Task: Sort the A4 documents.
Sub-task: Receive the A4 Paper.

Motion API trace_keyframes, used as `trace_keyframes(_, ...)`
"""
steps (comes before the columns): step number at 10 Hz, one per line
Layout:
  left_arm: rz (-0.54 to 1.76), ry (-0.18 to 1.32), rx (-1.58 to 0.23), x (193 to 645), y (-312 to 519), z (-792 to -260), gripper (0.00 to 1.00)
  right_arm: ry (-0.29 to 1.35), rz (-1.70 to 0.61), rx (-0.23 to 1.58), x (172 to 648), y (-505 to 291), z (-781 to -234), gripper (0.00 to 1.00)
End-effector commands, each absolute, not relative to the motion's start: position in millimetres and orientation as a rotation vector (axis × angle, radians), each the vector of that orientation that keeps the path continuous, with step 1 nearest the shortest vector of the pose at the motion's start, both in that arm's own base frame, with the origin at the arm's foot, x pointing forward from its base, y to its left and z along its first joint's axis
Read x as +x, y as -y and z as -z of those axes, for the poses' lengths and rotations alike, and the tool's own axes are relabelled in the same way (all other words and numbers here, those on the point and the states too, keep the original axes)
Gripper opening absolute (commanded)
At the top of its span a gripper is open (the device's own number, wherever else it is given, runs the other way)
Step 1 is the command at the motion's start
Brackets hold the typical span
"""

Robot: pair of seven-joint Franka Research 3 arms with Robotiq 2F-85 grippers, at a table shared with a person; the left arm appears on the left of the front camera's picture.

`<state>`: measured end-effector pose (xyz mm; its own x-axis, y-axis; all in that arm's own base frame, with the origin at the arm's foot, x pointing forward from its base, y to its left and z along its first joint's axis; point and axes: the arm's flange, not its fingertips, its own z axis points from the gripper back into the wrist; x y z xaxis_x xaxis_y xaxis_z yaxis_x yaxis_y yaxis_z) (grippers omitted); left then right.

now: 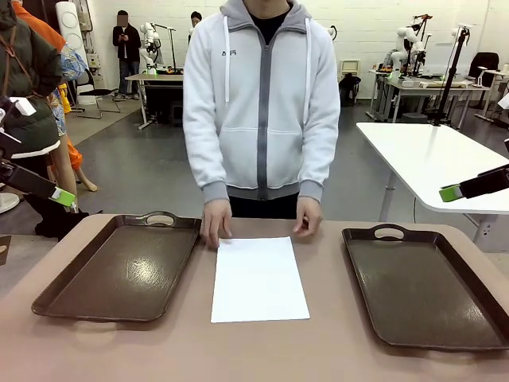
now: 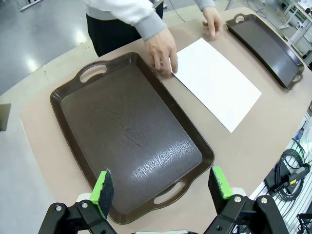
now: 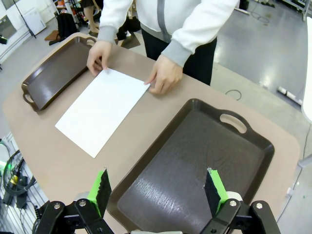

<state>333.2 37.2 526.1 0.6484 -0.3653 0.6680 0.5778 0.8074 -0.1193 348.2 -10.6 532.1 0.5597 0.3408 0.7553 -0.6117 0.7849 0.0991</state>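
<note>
The A4 document is a single white sheet that lies flat on the table. It sits between the left tray and the right tray and touches neither of them. The long sides of the sheet run from the robot's side toward the person, who stands at the far edge of the table. The person's first hand rests with its fingertips on the far corner of the sheet nearest the left tray. The second hand rests on the table at the other far corner, and contact with the sheet cannot be confirmed. Both trays are dark brown with a cut-out handle at each end. The left gripper is released. Its green pads stand wide apart above the near end of the left tray and grasp nothing. The right gripper is also released, with its pads spread above the near end of the right tray. In the front view, both grippers hang above table level at the outer sides, well apart from the sheet.
</note>
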Motion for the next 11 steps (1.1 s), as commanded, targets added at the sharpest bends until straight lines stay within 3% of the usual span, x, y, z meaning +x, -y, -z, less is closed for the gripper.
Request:
trace_keyframes(1,0.547,0.691,-0.341,333.4,-37.6,-526.7,1.00,0.798,-0.576,0.374,348.7,10.5,-531.9,1.00)
trace_keyframes(11,0.547,0.691,-0.341,333.4,-37.6,-526.7,1.00,0.798,-0.576,0.374,348.7,10.5,-531.9,1.00)
